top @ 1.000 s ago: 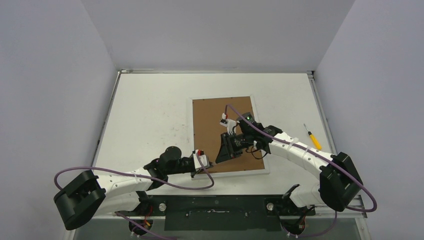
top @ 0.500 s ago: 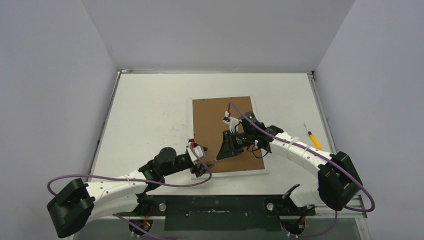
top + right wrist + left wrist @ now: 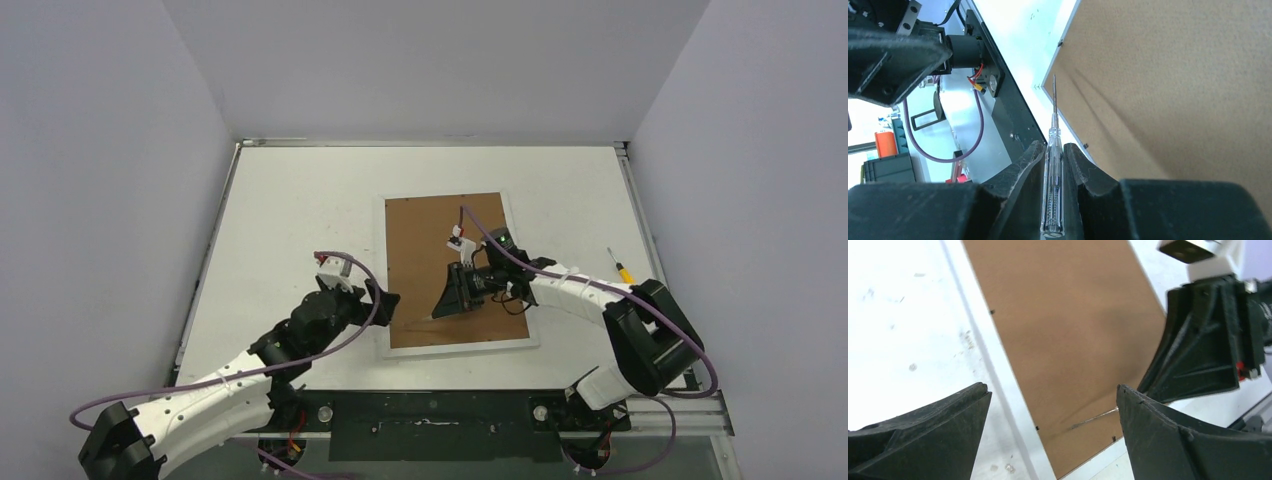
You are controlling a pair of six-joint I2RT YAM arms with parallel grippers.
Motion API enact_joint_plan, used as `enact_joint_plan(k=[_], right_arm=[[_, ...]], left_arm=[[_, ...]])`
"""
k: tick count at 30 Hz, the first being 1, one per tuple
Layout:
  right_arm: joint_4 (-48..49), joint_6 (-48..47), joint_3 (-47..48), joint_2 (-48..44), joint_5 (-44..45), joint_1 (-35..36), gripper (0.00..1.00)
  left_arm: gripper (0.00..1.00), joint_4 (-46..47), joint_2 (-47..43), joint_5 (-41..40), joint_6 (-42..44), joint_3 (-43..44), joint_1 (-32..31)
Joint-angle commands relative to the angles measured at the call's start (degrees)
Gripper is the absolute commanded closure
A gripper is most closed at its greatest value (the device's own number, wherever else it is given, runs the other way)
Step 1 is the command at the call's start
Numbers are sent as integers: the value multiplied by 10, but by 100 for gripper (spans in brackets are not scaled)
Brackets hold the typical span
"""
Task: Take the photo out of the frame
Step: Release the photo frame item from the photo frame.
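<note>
The frame (image 3: 440, 235) lies face down in mid-table, its brown back (image 3: 1068, 330) up inside a narrow white border (image 3: 460, 347). The photo is hidden. My right gripper (image 3: 450, 300) hovers over the frame's near half, shut on a clear-handled screwdriver (image 3: 1054, 100). The screwdriver's thin tip (image 3: 1090, 418) points at the near-left corner of the back. My left gripper (image 3: 385, 300) is open and holds nothing. It sits just left of the frame's left edge, and in its wrist view its fingers (image 3: 923, 435) straddle that edge.
A yellow-handled screwdriver (image 3: 626, 276) lies on the white table right of the frame. Small black tabs (image 3: 992, 312) dot the frame's inner edge. Grey walls close in the table on three sides. The arms' black base rail (image 3: 430, 420) runs along the near edge.
My left gripper has opened and drawn back to the left, off the frame's near-left corner. The right gripper still holds the screwdriver over the back and has barely shifted.
</note>
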Motion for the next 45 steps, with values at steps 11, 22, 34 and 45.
enact_joint_plan(k=[11,22,34,45], right_arm=[[118,-34,15,96,-42,1,94],[142,-20,37,133,-46,6,94],[143,-14,50,150,-47,16,94],[134,-1,65,152,-43,25,94]], left_arm=[[49,-95,27,91,-156,-15,111],[58,-90,58,114,-153,-24,118],[63,-49,108,144,-149,-25,121],[70,-25,148,157,-148,-27,121]])
